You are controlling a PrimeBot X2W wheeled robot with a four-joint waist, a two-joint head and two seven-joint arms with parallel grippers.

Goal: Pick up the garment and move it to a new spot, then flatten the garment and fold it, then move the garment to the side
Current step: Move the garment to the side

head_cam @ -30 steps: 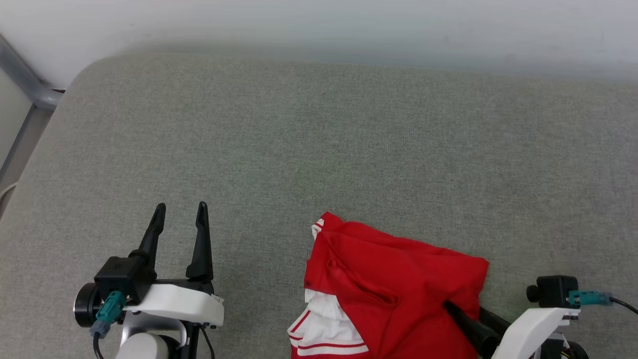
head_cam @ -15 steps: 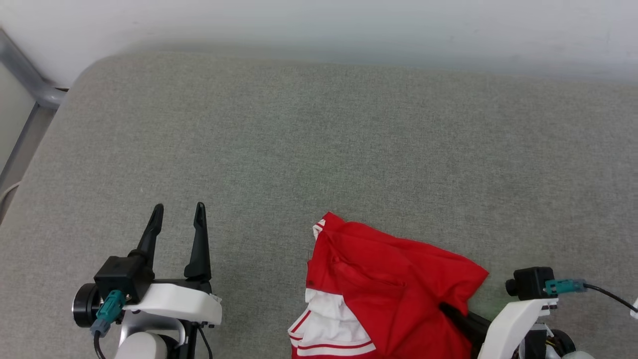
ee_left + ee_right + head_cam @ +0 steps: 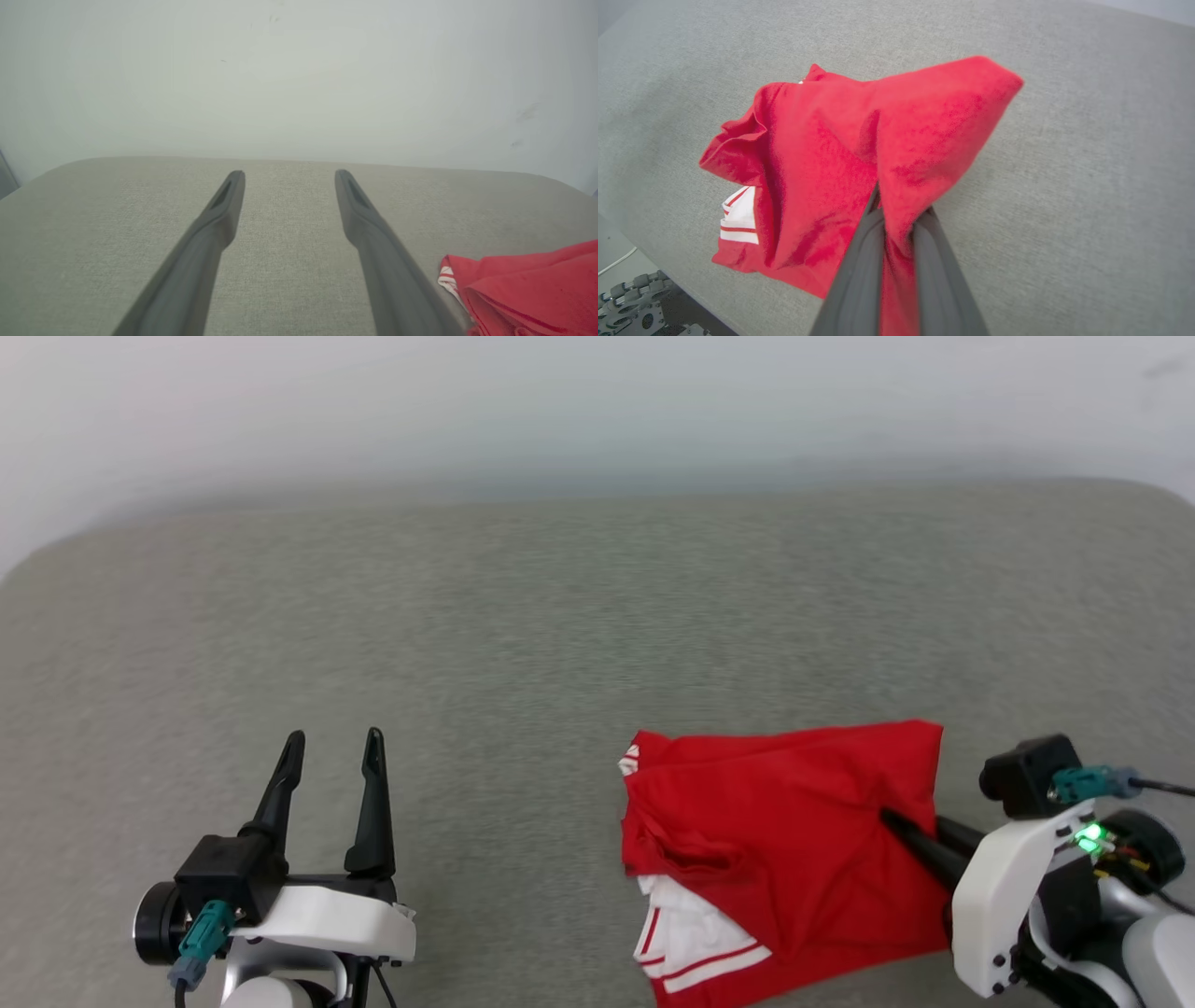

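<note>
Grey woven cushion [image 3: 560, 616]; right jaws pinch crumpled red jersey garment [image 3: 784, 821]; left jaws spread, empty.

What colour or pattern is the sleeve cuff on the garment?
The cuff of the garment is white with red stripes; the head view shows it best.

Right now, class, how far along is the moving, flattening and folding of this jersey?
Done: right fingers shut on the garment's red edge. In hand: the pickup; most lies crumpled on the grey cushion. Left: relocating, flattening, folding, setting aside; left fingers stand open.
</note>
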